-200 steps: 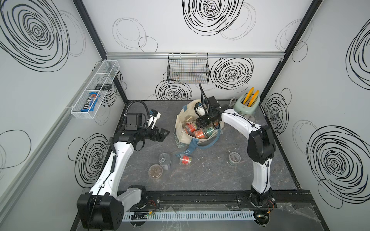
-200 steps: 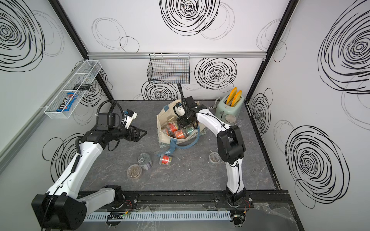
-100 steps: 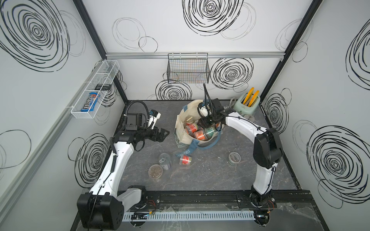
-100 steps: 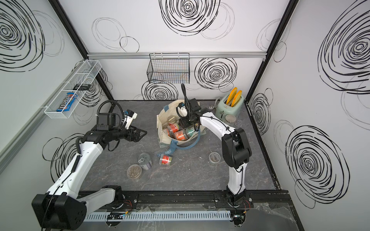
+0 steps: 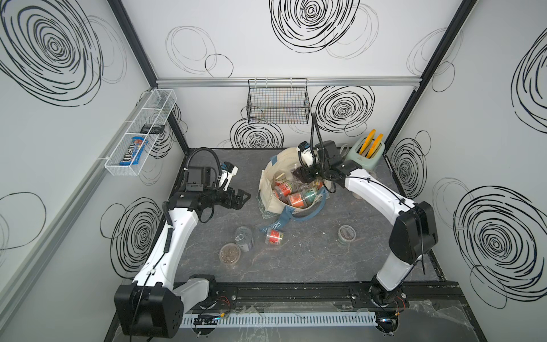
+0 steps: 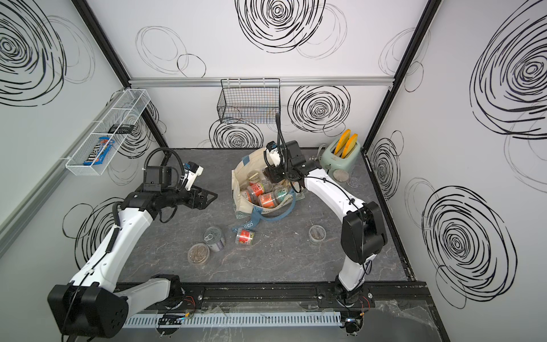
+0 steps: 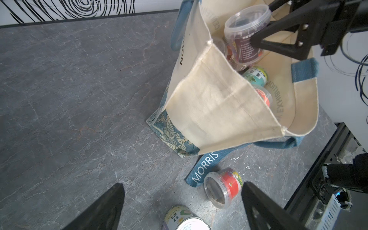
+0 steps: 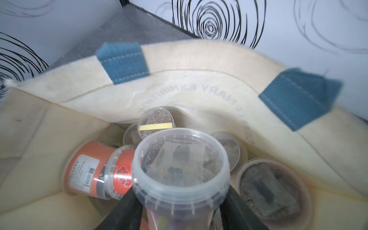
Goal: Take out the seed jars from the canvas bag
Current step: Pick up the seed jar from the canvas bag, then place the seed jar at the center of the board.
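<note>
Most of the job is left, judging by how full the bag looks. At far left the left gripper (image 5: 245, 196) hangs wide open and empty above the table (image 5: 207, 251), short of the canvas bag (image 5: 273, 204) and touching nothing. In front of the bag, three things lie on the slate: a brown-filled jar (image 5: 229, 253) standing upright, just beside it a tin can (image 5: 244, 237) with a pull-tab, which is not one of the seed jars, and a red-labelled jar (image 5: 274, 237) on its side, next to the blue "MORRIS" strap (image 7: 205, 168). The bag itself stands open, and its mouth shows a heap of seed jars (image 5: 291, 194) with orange, red and green labels, at least half a dozen, with more perhaps hidden beneath. Over the bag's far side the right gripper (image 7: 253, 39) is closed on a dark-labelled jar (image 8: 180, 169), one finger on each side of its body below the lid; the left wrist view shows that jar raised above the pile, near the rim but not clear of it. Further right, one more jar with brown contents (image 5: 347, 234) stands alone on the table near the right arm. So at least four jars appear to be out, counting one by the toaster, another is in hand, and the remainder wait inside.
</note>
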You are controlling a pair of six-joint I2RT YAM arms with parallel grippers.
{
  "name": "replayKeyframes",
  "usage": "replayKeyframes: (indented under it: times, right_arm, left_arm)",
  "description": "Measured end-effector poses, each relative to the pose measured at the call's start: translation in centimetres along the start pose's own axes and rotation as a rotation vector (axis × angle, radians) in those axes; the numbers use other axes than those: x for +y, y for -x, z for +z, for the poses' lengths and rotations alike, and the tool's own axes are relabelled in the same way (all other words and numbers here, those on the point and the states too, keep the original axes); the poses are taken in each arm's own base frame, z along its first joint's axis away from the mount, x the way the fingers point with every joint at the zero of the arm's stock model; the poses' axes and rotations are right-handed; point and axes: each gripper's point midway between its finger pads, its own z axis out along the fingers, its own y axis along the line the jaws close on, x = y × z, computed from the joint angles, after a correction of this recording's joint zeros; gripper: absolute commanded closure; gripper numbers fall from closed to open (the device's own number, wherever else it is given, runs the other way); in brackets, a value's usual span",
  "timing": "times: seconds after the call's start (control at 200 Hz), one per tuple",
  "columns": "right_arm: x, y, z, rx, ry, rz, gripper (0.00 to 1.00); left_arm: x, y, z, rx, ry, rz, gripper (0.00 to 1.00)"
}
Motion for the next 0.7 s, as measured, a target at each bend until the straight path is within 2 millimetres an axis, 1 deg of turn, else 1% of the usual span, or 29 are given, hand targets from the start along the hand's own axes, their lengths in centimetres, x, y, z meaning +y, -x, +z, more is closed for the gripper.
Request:
replayKeyframes:
  times: [0.085, 0.165, 0.265, 0.33, 0.41, 0.545, 0.65, 0.7]
  right_arm:
    - [0.5, 1.4, -1.8, -0.074, 0.004, -0.002, 0.37]
    - [1.0, 2.7, -3.4, -0.138, 0.011, -0.003, 0.37]
    - [1.9, 4.1, -4.7, -0.199, 0.025, -0.012, 0.37]
    - [2.9, 4.7, -5.4, -0.231, 0.038, -0.02, 0.37]
    - [4.3, 4.7, -6.1, -0.258, 0.055, -0.031, 0.37]
    - [7.1, 3.5, -7.7, -0.29, 0.087, -0.06, 0.37]
    - [9.2, 2.9, -9.3, -0.325, 0.107, -0.085, 0.37]
    - [10.4, 2.6, -10.2, -0.345, 0.124, -0.1, 0.37]
  left_arm:
    - [-1.2, 1.6, -0.4, -0.023, -0.017, 0.039, 0.04]
    - [-2.7, 3.4, -1.1, -0.058, -0.049, 0.083, 0.04]
    - [-4.8, 5.4, -1.9, -0.097, -0.099, 0.128, 0.04]
    - [-6.1, 6.6, -2.2, -0.115, -0.134, 0.142, 0.04]
    - [-7.8, 7.8, -2.4, -0.129, -0.186, 0.15, 0.04]
    - [-10.3, 9.0, -2.3, -0.138, -0.279, 0.136, 0.04]
    - [-11.7, 9.6, -2.1, -0.135, -0.345, 0.085, 0.04]
    - [-12.1, 9.9, -2.0, -0.132, -0.376, 0.054, 0.04]
